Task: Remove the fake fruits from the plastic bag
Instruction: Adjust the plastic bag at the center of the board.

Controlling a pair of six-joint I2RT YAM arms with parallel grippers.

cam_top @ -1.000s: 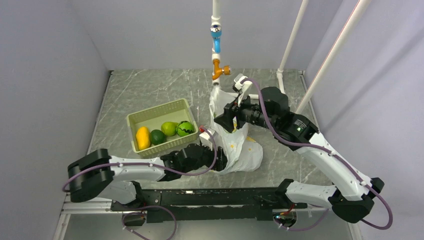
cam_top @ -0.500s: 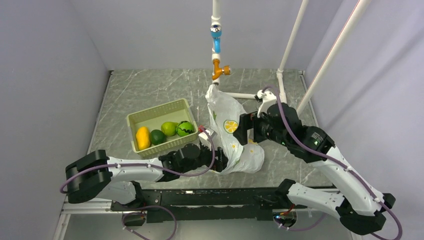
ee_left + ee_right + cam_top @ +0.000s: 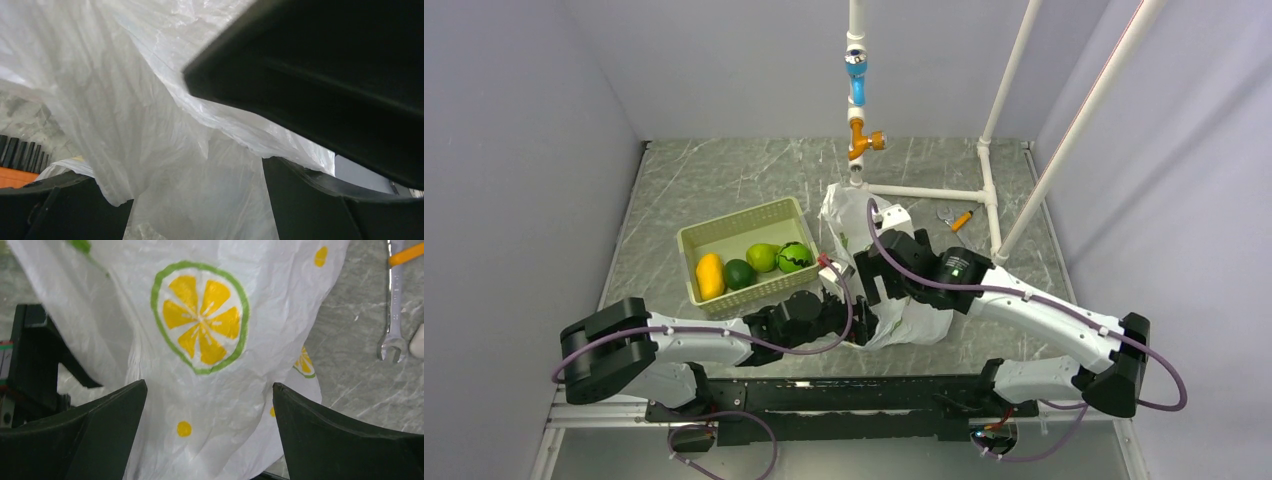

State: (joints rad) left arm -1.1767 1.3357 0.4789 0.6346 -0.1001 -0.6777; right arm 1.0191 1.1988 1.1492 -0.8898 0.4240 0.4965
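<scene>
Snagging is the main hazard. The plastic bag (image 3: 911, 322) lies slumped on the table's near middle, its neck trailing up toward twelve o'clock. Both arms crowd it. The left gripper (image 3: 861, 322) pokes into the bag from nine o'clock, and the right gripper (image 3: 871, 278) hangs just above it.

In the right wrist view the jaws are spread wide, straddling a printed citrus slice with nothing pinched. The left jaws (image 3: 180, 175) are also parted, with loose film draped between them.

The lattice basket (image 3: 694, 240), at ten o'clock from the bag, holds the yellow mango (image 3: 709, 275), small green fruit (image 3: 740, 273), green pear (image 3: 762, 257) and striped green ball (image 3: 795, 257). The small green fruit is the dark round one, so it is not inside the bag.

- If the right jaws clamp a single layer, the thin film could stretch, tear or drag the whole bag.
- If they clamp both layers, the mouth would be sealed against the left gripper.
- With the arms this close, a lift could knock the two wrists together.
- A sideways pull toward three o'clock could sweep the bag against the wrench (image 3: 393, 335) lying near it.
</scene>
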